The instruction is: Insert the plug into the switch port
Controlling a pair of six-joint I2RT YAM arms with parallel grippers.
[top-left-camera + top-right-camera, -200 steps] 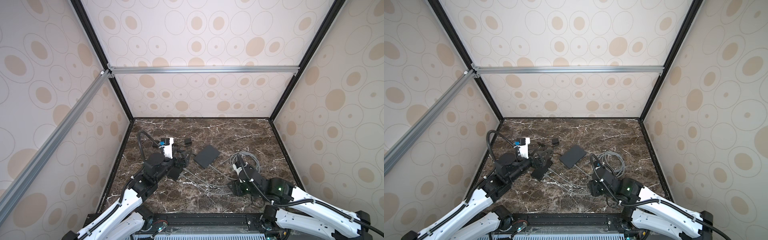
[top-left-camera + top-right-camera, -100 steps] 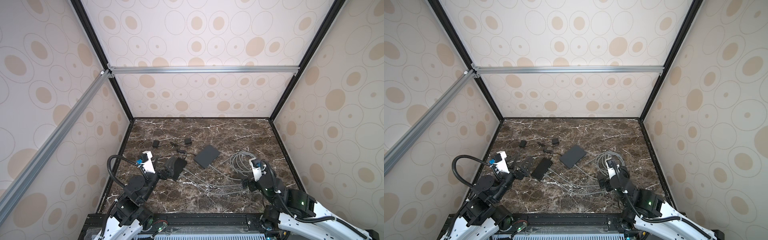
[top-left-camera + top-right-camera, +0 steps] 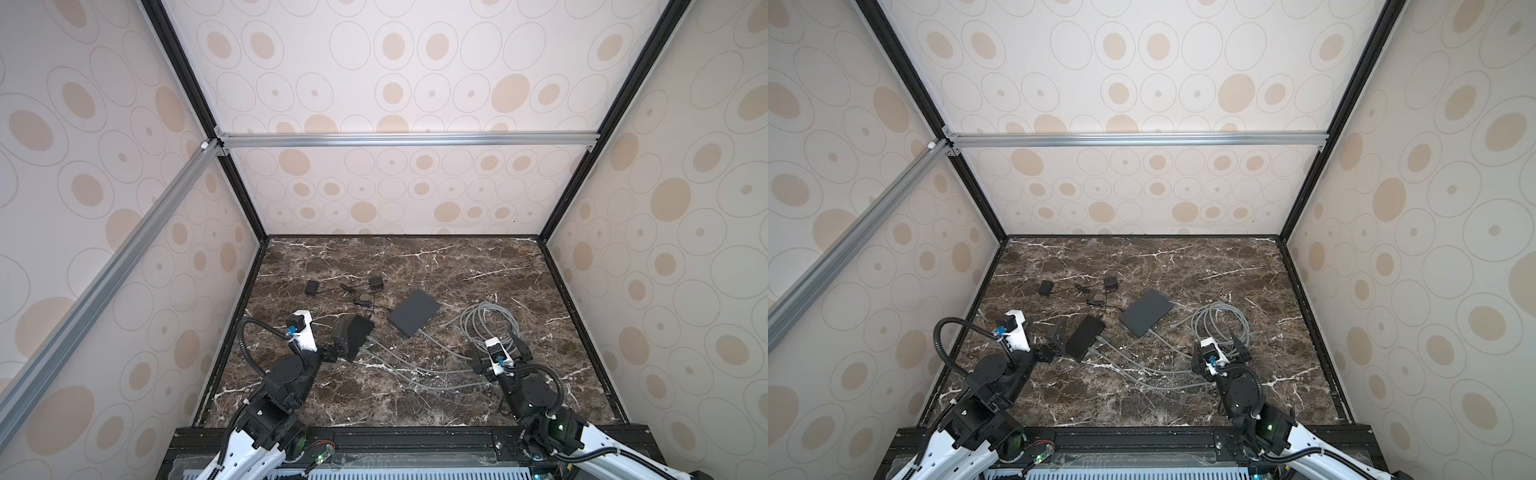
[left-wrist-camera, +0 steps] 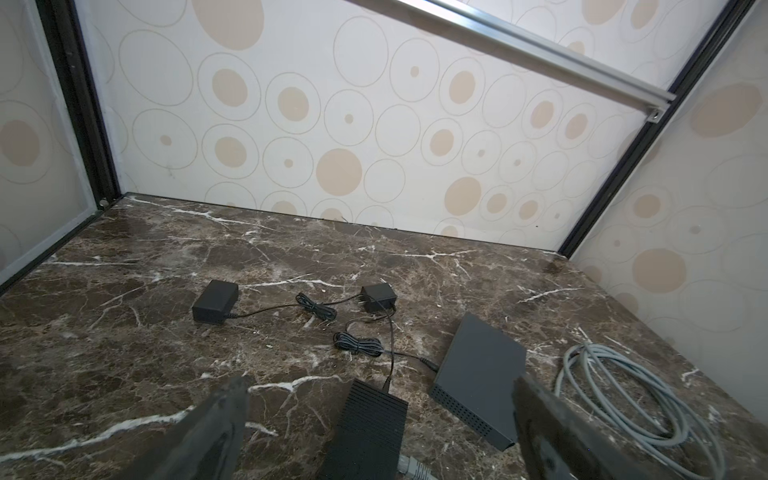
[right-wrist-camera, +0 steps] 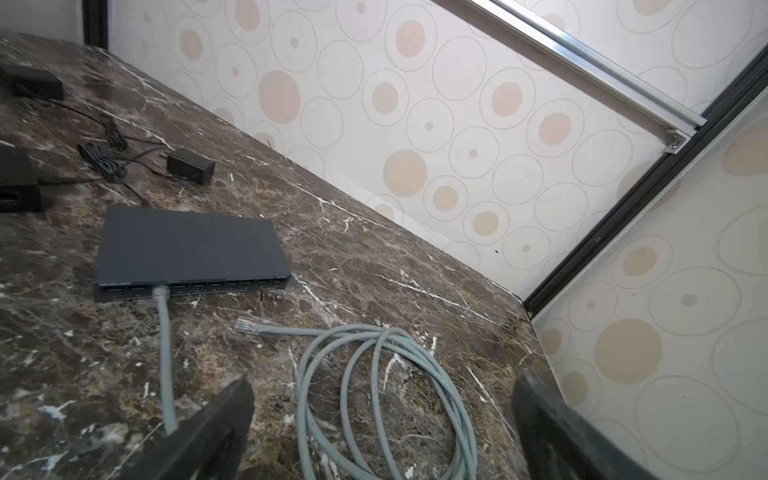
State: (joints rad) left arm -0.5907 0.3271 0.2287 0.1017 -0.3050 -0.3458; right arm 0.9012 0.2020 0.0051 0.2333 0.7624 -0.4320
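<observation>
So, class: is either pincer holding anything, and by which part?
Nothing is held: left pincer and right pincer stand open, empty; the plug lies loose.

grey cable, dark-grey switch — brown white-veined marble table

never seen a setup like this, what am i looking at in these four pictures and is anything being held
Two robot arms sit at the near edge of a marble tabletop: the left arm and the right arm. Two pictures come from a camera overhead, both showing the whole scene. The other two come from a camera on each arm's wrist, looking out between its jaws. On the tabletop lie a flat dark network switch with one grey lead plugged in, a smaller black box by the left arm, a coil of grey cable whose free plug lies loose, and two power adapters. Both pairs of jaws stand open and hold nothing.
</observation>
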